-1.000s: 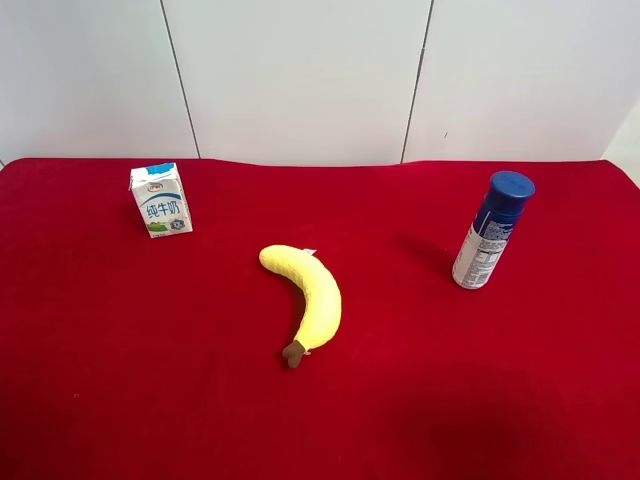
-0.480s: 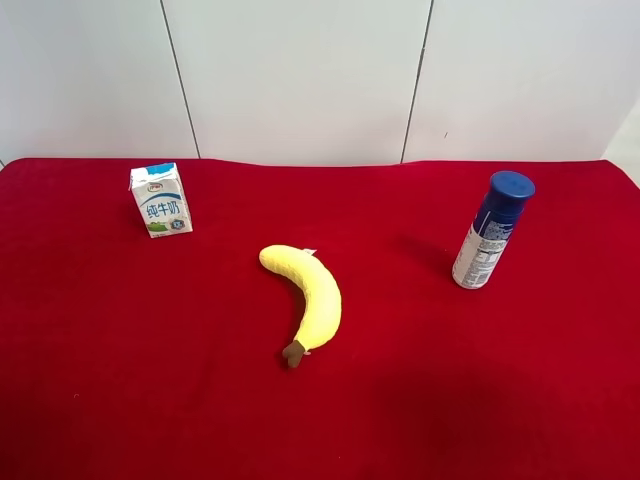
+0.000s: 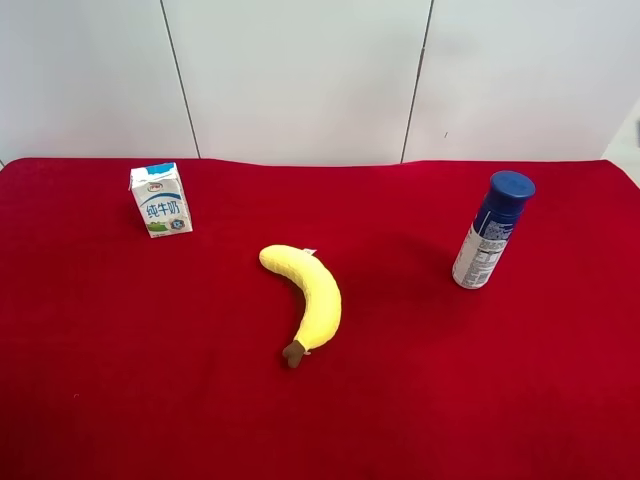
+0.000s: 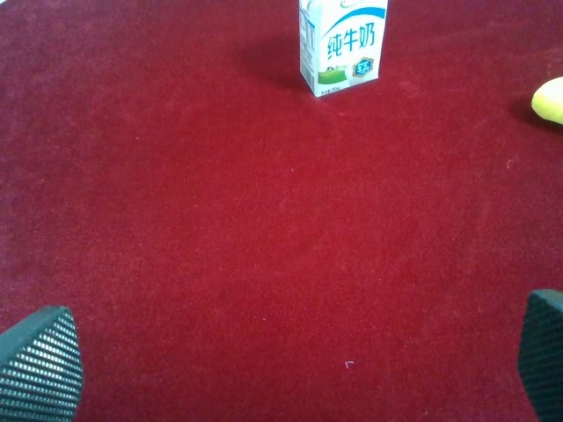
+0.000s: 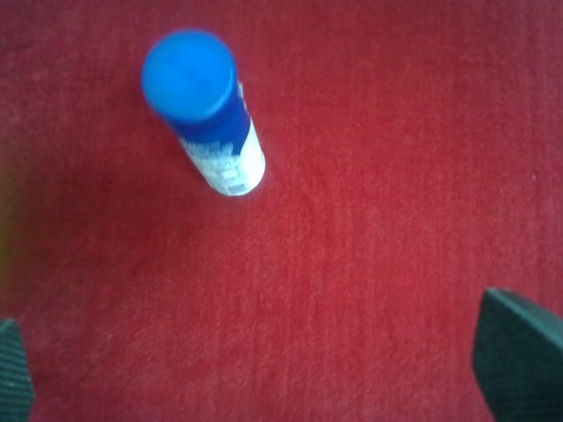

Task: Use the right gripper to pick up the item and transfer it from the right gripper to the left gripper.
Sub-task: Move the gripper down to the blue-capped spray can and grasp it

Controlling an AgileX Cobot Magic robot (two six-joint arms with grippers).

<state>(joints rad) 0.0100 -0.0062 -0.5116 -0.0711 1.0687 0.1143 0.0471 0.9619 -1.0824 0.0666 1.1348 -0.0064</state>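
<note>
The item is a tall white bottle with a blue label and a dark-blue cap. It stands upright on the red cloth at the exterior high view's right. No arm shows in that view. In the right wrist view the bottle is seen from above, well ahead of my right gripper. That gripper is open and empty, with only its two fingertips showing at the frame corners. My left gripper is open and empty above bare cloth.
A yellow banana lies mid-table; its tip shows in the left wrist view. A white-and-blue milk carton stands at the back left and shows in the left wrist view. A white panelled wall backs the table.
</note>
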